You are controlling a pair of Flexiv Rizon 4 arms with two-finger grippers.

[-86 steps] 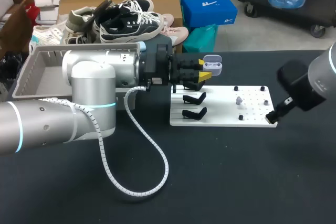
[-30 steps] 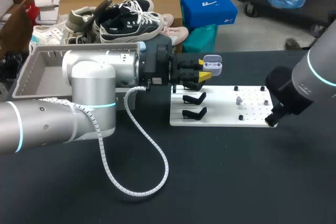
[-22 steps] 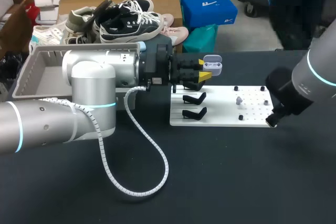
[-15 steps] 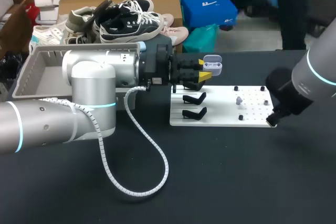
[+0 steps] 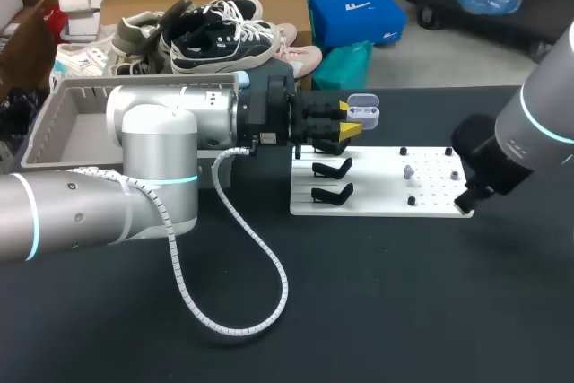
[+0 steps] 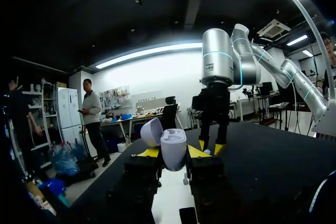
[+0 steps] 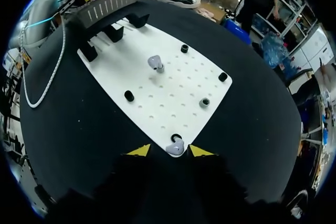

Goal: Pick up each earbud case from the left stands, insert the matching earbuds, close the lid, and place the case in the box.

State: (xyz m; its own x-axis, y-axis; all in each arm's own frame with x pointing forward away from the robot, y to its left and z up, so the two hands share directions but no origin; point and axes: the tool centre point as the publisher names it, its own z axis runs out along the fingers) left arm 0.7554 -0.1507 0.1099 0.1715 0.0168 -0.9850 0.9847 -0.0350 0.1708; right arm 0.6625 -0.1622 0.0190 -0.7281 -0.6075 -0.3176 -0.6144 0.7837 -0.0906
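No readable text, no numbers — none

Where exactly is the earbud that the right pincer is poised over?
Start at the white pegboard on the black table. At its corner opposite the black stands, a grey earbud sits between the right pincer's yellow tips. A second earbud stands mid-board, away from any pincer.
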